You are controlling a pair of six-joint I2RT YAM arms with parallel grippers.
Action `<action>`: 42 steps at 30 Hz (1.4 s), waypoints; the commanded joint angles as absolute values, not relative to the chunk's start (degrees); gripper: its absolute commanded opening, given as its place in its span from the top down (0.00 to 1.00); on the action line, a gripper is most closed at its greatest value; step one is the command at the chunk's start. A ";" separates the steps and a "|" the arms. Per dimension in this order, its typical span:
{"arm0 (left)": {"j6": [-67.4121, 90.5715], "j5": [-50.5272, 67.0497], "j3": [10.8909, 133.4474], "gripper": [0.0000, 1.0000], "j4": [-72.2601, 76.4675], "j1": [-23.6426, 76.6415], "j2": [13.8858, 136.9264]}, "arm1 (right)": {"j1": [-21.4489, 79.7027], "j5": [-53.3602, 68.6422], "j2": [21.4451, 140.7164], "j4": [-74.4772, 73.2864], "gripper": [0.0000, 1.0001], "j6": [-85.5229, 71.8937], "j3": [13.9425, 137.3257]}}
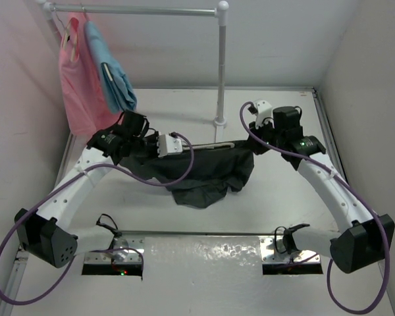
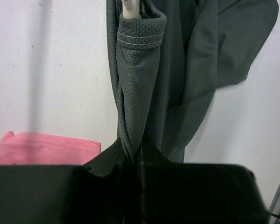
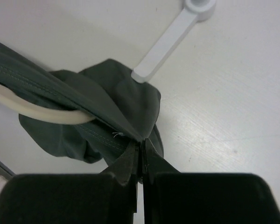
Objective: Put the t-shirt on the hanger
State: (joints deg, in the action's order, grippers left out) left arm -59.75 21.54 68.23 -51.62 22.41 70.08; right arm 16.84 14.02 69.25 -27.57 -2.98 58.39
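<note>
- Left gripper (image 1: 183, 146) is pinched tight on the t-shirt (image 1: 204, 172) below a sleeve. The right gripper (image 3: 141, 154) is clamped on the opposite edge of the cloth.
- Stretched between them, the shirt's long axis runs left to right, just in front of the foot of the rail post (image 1: 221, 72). Its body sags toward the arms' bases.
- The hanger (image 3: 42, 113) lies along the stretched edge of the cloth, mostly exposed, with its left end going into the cloth.
- A pink garment (image 1: 76, 82) and a blue garment (image 1: 113, 78) hang left of the post, near the left arm's wrist.

Matt mesh-knit t-shirt (image 2: 135, 93); smooth pale plastic hanger (image 3: 37, 112).
</note>
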 commanded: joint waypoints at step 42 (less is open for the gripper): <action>-59.94 36.64 72.15 1.00 -55.99 23.20 73.65 | 30.67 44.56 82.52 -34.27 0.64 14.58 75.41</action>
